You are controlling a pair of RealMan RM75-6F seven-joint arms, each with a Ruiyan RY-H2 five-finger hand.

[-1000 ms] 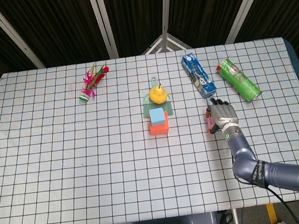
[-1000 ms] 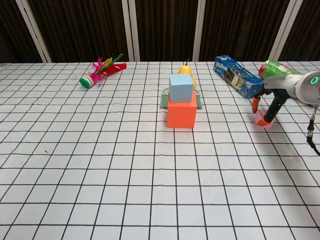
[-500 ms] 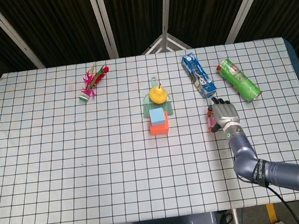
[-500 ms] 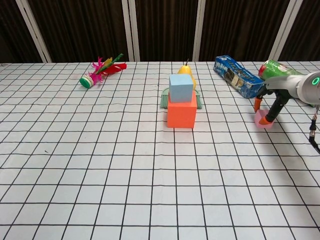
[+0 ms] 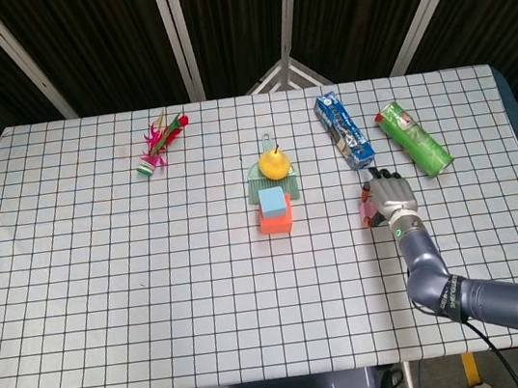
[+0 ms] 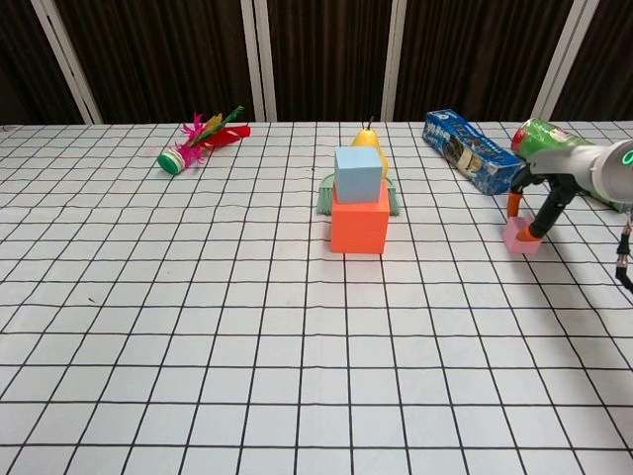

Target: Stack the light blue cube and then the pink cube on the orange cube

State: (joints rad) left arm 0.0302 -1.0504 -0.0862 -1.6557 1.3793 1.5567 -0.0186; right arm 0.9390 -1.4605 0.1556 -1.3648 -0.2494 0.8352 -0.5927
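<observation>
Pink cube [image 6: 521,237] sits right of the desk's centre, my right hand [image 5: 392,199] pinching it; light blue cube [image 6: 357,173] tops orange cube [image 6: 359,225]; no label reads clearly.

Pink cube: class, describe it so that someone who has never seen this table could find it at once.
Start at the orange cube with the light blue cube stacked on it, mid-table. Look toward the robot's right, in front of the blue packet, where the right hand reaches down. The pink cube sits at its fingers, the only pink block.
</observation>
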